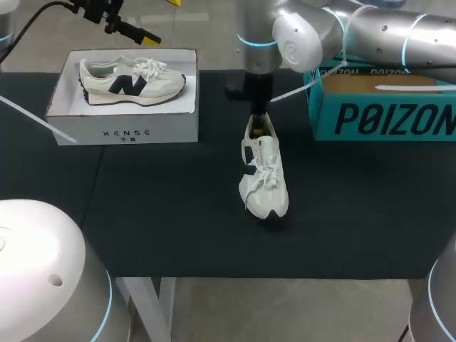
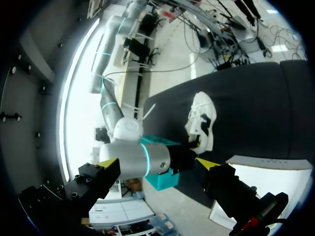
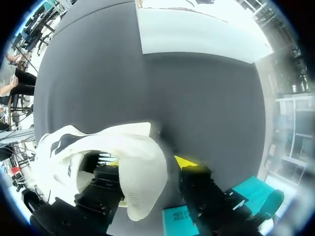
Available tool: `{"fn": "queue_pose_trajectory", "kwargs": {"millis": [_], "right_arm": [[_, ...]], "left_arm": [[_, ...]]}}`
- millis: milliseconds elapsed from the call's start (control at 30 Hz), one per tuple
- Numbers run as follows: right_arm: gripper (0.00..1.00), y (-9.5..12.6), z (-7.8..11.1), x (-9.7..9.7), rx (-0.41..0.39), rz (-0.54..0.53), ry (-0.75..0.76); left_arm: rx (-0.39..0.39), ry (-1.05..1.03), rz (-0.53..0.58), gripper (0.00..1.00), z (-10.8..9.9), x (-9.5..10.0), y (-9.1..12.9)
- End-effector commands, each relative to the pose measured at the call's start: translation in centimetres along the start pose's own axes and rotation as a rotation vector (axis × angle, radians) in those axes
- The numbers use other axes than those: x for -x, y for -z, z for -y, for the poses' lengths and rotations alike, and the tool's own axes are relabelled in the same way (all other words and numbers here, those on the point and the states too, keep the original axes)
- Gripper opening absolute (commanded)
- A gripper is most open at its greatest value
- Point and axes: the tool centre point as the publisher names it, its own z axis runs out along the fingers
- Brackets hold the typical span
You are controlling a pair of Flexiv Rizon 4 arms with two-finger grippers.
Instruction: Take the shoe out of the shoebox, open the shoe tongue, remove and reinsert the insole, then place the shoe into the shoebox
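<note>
watching right gripper (image 3: 150, 162) astride heel of shoe (image 1: 264, 178), upright mid-mat, clamp unclear | left gripper (image 2: 157, 162) spread, empty | risk: weak heel hold, shoe tips or skids short of white shoebox (image 1: 85, 132)

A white sneaker (image 1: 264, 178) with black side marks stands on the black surface (image 1: 178, 214). The white shoebox (image 1: 85, 132) holds a cream sneaker (image 1: 132, 82) with a black logo. The teal box (image 1: 385, 117) carries black lettering.
</note>
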Motion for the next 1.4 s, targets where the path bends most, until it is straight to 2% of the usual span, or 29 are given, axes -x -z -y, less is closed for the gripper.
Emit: {"fn": "queue_pose_trajectory", "kwargs": {"millis": [33, 100, 133, 167, 300, 433, 767, 867, 933, 1033, 1233, 1400], "right_arm": [[0.44, -0.5, -0.1, -0.3, -0.008, -0.021, 0.003], [0.38, -0.7, 0.0, -0.5, -0.011, -0.035, 0.003], [0.22, -0.8, 0.0, -0.5, -0.009, -0.039, 0.002], [0.00, -0.8, 0.1, -0.6, -0.014, -0.048, 0.000], [0.00, -0.2, 0.4, -0.7, -0.016, -0.052, -0.023], [0.00, 1.7, 0.9, -1.2, -0.041, -0.044, -0.064], [0.00, 9.1, 3.0, -2.0, -0.138, 0.003, -0.189], [0.00, 12.0, 3.7, -2.2, -0.125, 0.042, -0.227], [0.00, 13.1, 4.3, -2.0, -0.141, 0.063, -0.227], [0.00, 14.5, 5.2, -1.7, -0.119, 0.101, -0.244], [0.00, 17.4, 8.0, -1.7, -0.117, 0.120, -0.379], [0.00, 19.0, 10.8, -2.7, -0.190, 0.062, -0.514]], "left_arm": [[-0.001, 0.000, -0.005, 1.00, 0.0, 0.0, 0.0], [-0.001, 0.000, -0.005, 1.00, 0.0, 0.0, 0.0], [-0.001, 0.000, -0.005, 1.00, 0.0, 0.0, 0.0], [-0.001, 0.000, -0.005, 1.00, 0.0, 0.0, 0.0], [-0.001, 0.000, -0.005, 1.00, 0.0, 0.0, 0.0], [-0.001, 0.000, -0.005, 1.00, 0.0, 0.0, 0.0], [-0.001, 0.000, -0.005, 1.00, 0.0, 0.0, 0.0], [-0.001, 0.000, -0.005, 1.00, 0.0, 0.0, 0.0], [-0.001, 0.000, -0.005, 1.00, 0.0, 0.0, 0.0], [-0.001, 0.000, -0.005, 1.00, 0.0, 0.0, 0.0], [-0.001, 0.000, -0.005, 1.00, 0.0, 0.0, 0.0], [-0.001, 0.000, -0.005, 1.00, 0.0, 0.0, 0.0]]}}
